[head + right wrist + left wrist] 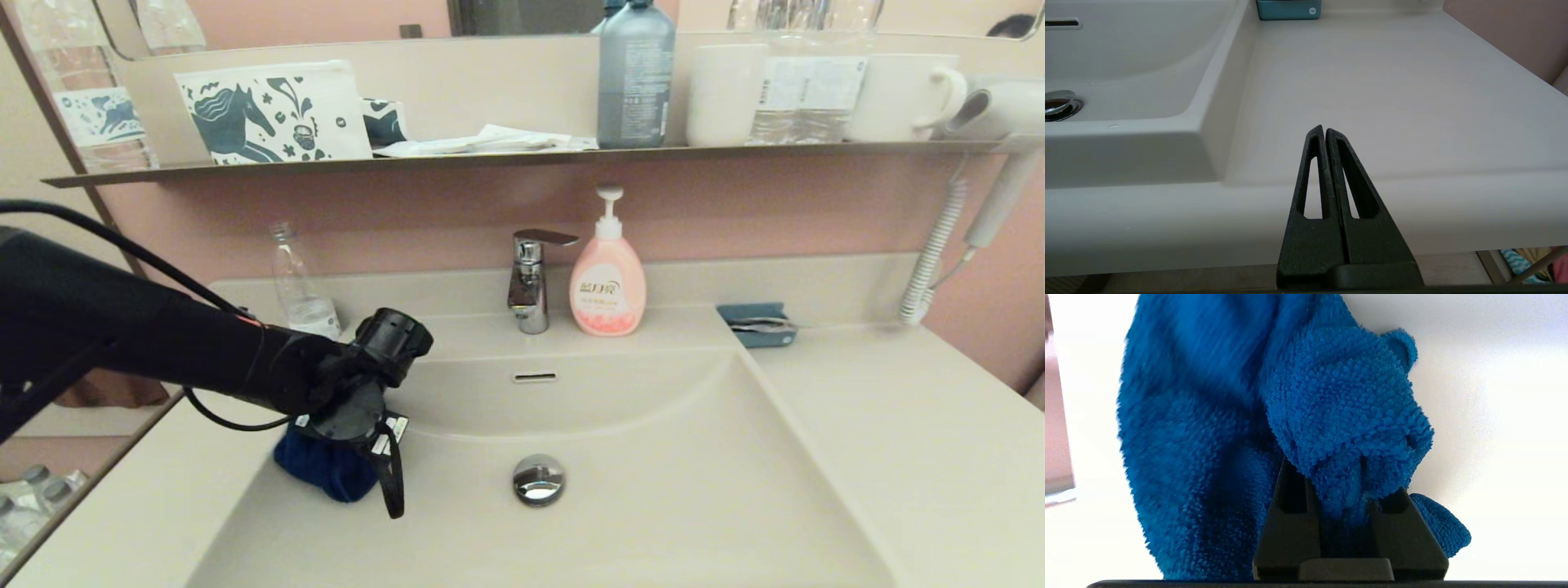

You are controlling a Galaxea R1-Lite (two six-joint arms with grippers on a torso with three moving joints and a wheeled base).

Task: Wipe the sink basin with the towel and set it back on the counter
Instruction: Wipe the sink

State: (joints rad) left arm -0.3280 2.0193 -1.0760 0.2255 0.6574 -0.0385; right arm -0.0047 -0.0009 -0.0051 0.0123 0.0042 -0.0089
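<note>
Down at the sink basin's [653, 506] left slope, the left end effector [1345, 490] pinches the blue towel [322, 467] narrowly. Behind stand one faucet [531, 282], one pink soap pump [608, 282], one clear bottle [302, 282]. Right end effector [1325, 130], fingers together, hovers at the surface's [1392, 102] front edge.

We see a towel [1216, 428] of thick blue looped cloth, nubbly and matt, pinched between matt black plastic fingers [1286, 531]. The sink basin [653, 490] and the counter [898, 425] share one smooth cream surface with a soft sheen. The drain plug [539, 478] and the tap [531, 282] are polished chrome. The soap bottle [608, 286] is glossy pink plastic, and the water bottle [300, 286] is clear plastic.
</note>
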